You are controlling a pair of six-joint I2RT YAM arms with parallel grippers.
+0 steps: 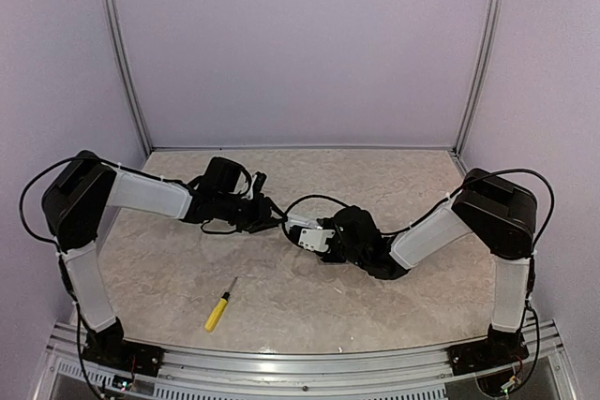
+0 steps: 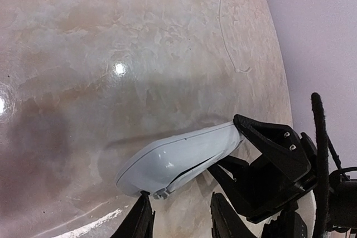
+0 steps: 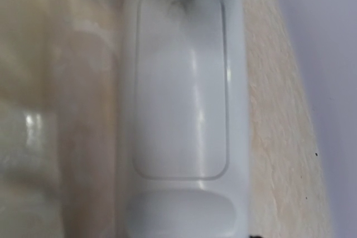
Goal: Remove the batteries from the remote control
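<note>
Currently held: remote control (image 2: 178, 160), just above table (image 2: 111, 54), cover (image 3: 181, 87) on, batteries unseen.
Right gripper (image 2: 228, 149): clamped on one end, steadying it.
Left gripper (image 2: 181, 218): jaws apart at cover's latch end, likely to pry.

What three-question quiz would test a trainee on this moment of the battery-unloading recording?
1. True or false: the back cover of the remote control has already been taken off.
2. Multiple choice: the yellow-handled screwdriver lies A) on top of the remote, B) on the table, apart from the remote, C) propped against the back wall.
3. Short answer: in the left wrist view, which end effector clamps the far end of the remote?

Key: 1 false, the cover sits closed on the remote. 2 B. 3 the right end effector.
</note>
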